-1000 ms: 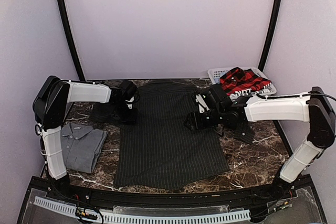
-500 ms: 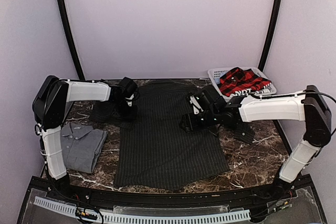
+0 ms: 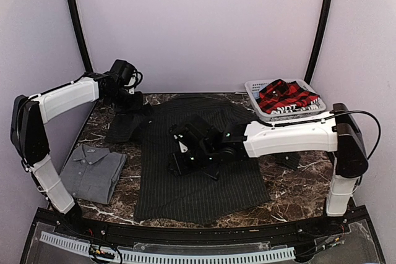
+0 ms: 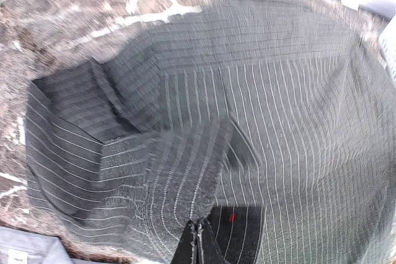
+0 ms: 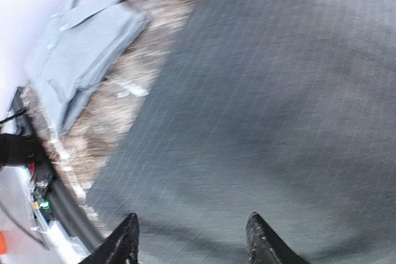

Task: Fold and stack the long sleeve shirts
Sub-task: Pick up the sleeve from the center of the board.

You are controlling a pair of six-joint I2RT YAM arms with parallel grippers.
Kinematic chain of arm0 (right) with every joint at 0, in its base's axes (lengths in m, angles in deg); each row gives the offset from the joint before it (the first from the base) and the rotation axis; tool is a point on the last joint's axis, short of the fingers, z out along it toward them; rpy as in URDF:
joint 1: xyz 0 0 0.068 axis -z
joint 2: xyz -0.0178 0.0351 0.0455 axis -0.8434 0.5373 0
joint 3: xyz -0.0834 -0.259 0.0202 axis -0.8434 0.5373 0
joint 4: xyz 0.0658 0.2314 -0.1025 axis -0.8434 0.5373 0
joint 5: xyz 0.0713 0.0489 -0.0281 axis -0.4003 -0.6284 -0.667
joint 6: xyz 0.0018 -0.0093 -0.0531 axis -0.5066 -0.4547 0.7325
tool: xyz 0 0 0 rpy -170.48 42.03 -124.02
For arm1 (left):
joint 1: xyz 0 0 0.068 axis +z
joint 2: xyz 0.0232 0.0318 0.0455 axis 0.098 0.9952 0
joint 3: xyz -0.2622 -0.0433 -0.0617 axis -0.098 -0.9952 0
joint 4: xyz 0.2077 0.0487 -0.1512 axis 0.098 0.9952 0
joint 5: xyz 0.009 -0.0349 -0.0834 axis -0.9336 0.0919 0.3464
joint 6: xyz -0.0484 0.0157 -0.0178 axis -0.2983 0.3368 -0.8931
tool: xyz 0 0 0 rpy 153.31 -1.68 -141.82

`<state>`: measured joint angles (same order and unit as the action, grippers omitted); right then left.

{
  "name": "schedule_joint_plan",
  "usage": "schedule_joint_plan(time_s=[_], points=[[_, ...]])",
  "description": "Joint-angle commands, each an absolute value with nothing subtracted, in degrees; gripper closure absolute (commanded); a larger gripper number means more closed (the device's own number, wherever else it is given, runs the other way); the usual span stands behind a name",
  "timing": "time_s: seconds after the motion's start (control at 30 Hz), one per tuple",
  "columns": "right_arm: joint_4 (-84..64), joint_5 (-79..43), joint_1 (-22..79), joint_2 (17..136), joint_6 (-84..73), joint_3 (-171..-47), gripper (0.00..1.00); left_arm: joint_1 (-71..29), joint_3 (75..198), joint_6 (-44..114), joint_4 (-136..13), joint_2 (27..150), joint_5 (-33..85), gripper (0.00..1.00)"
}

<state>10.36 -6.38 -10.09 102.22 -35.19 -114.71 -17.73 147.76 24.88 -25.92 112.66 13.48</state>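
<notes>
A black pinstriped long sleeve shirt (image 3: 204,180) lies spread flat across the middle of the table. My left gripper (image 3: 132,98) is raised at the back left and shut on the shirt's sleeve (image 3: 125,127), which hangs below it. The left wrist view shows its jaws (image 4: 198,239) pressed together on bunched striped cloth (image 4: 185,171). My right gripper (image 3: 176,163) hovers over the left half of the shirt. Its jaws (image 5: 193,230) stand open over striped fabric (image 5: 278,91), nothing between them. A folded grey shirt (image 3: 94,171) lies at the front left. A red-and-black plaid shirt (image 3: 286,96) sits in the basket.
The white slatted basket (image 3: 256,86) stands at the back right corner. The grey shirt (image 5: 80,47) shows left of the pinstriped cloth in the right wrist view, with dark marble (image 5: 142,72) between them. The table's front rail (image 3: 198,234) runs along the near edge.
My left gripper has shut on the sleeve and lifted it up and back to the left. The right arm has swept left across the shirt, from its right edge to its left half.
</notes>
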Motion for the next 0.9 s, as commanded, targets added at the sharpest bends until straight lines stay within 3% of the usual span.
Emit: schedule_joint_plan(time_s=[0.0, 0.17, 0.3, 0.6, 0.87], points=[[16.22, -7.53, -15.94, 107.19, -41.44, -122.9, 0.52, -15.09, 148.07, 26.79, -26.51, 108.88, 16.19, 1.0], [19.41, -10.04, -21.11, 113.68, -44.42, -131.85, 0.68, -12.51, 146.83, 26.3, -29.24, 105.95, 18.5, 1.0], [25.92, -9.58, -24.04, 120.1, -42.65, -141.17, 0.75, -10.26, 145.62, 25.49, -31.2, 104.33, 22.58, 1.0], [31.8, -8.01, -26.66, 132.94, -38.67, -155.83, 0.79, -8.35, 142.08, 25.31, -33.35, 102.92, 25.53, 1.0], [34.29, -7.01, -28.43, 138.94, -37.32, -162.9, 0.76, -7.5, 140.69, 25.65, -33.72, 102.95, 25.98, 1.0]])
